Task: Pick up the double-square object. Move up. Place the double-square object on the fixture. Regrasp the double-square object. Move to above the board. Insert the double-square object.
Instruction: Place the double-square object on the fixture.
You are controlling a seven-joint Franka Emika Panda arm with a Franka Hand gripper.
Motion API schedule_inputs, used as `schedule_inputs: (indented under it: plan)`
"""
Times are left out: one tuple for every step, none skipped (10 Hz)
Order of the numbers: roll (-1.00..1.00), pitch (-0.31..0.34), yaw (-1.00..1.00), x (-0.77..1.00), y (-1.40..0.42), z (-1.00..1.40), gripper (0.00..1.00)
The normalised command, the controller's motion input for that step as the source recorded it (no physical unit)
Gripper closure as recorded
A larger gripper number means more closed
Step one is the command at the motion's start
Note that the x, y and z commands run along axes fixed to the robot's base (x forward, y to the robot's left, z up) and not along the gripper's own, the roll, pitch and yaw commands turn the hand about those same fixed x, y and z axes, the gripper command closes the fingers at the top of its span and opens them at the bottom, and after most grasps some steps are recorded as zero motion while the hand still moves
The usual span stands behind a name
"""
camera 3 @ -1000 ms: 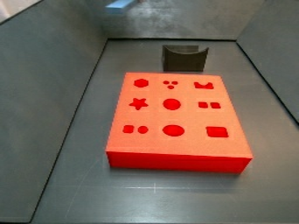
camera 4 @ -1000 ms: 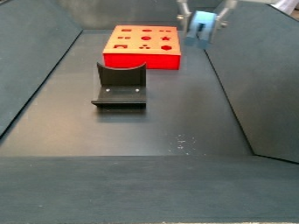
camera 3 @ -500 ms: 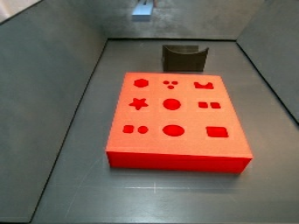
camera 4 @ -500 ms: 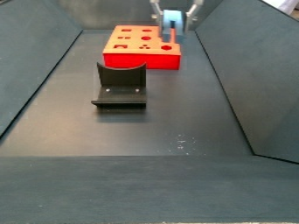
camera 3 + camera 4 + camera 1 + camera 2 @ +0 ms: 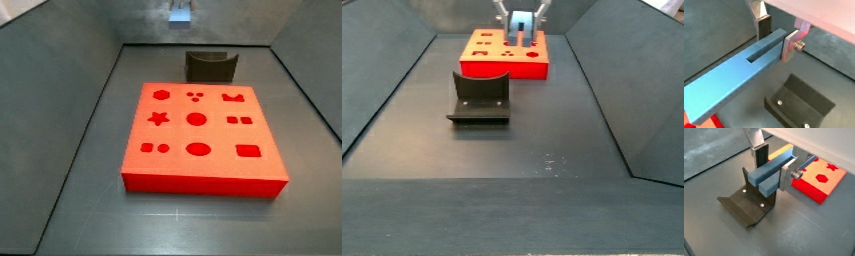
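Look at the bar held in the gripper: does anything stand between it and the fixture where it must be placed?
Nothing visible does. The gripper holds the double-square object in the air, and both wrist views show the fixture below it, its notch unoccupied and the red board near it.

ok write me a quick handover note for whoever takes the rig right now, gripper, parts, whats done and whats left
Gripper: shut on the slim pale blue-grey bar, the double-square object, carried in the air; in a side view it hangs over the board's far end.
Dark, nearly black L-shaped fixture: on the grey floor in front of the board, nothing resting on it.
Thick orange-red board with darker cut-outs: flat on the floor, every cut-out visible is unfilled.
Done: bar picked up and lifted.
Left: cannot tell whether the fixture regrasp has happened; insertion is certainly outstanding.
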Motion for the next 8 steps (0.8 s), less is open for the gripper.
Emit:
schedule_inputs:
  plan:
    - [0.03,0.149,0.03,1.00,-0.08,-0.01,1.00]
    - [-1.00,0.100,0.14,1.00,0.40,0.16,1.00]
    - [-1.00,0.101,0.14,1.00,0.44,0.18,1.00]
    - [-1.00,0.120,0.09,0.92,0.33,0.09,1.00]
    - [-1.00,0.134,0.07,0.87,0.19,0.03,1.00]
    - [-1.00,0.154,0.05,0.81,0.12,0.02,1.00]
    - [-1.00,0.183,0.02,0.74,0.09,0.01,1.00]
    - [-1.00,0.201,0.00,0.68,0.08,-0.01,1.00]
